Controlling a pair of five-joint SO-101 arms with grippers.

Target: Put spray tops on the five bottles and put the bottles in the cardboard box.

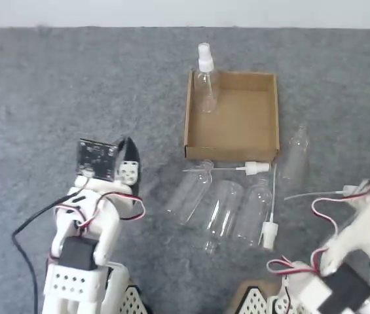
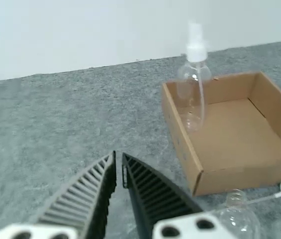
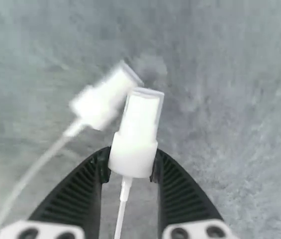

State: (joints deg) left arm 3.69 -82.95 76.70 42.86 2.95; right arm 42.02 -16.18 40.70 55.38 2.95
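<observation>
Left gripper (image 1: 127,163), black-fingered on a white arm, sits over the grey carpet (image 1: 54,85), well left of the open brown cardboard box (image 1: 232,152) in the high view. A clear plastic capped bottle (image 1: 205,78) with a white spray top stands upright in the box's far left corner. Three uncapped clear bottles (image 1: 222,212) lie side by side just in front of the box. A fourth uncapped bottle (image 1: 296,154) is just beside its right wall. One loose white spray top (image 1: 257,168) lies along the box's front wall, and another loose top (image 1: 269,233) lies by the rightmost of the three bottles. A third top (image 1: 350,191) is at the right arm (image 1: 361,242).

From the left wrist, the left gripper (image 2: 119,159) has its ribbed fingers drawn together with a thin slit between them, holding nothing. Beyond it are the cardboard box (image 2: 239,177) and the capped bottle (image 2: 194,84).

From the right wrist, the right gripper (image 3: 131,157) is clamped on a white held spray top (image 3: 136,129), whose thin tube runs back between the fingers. A blurred second spray top (image 3: 103,102) lies on the carpet just beyond.
</observation>
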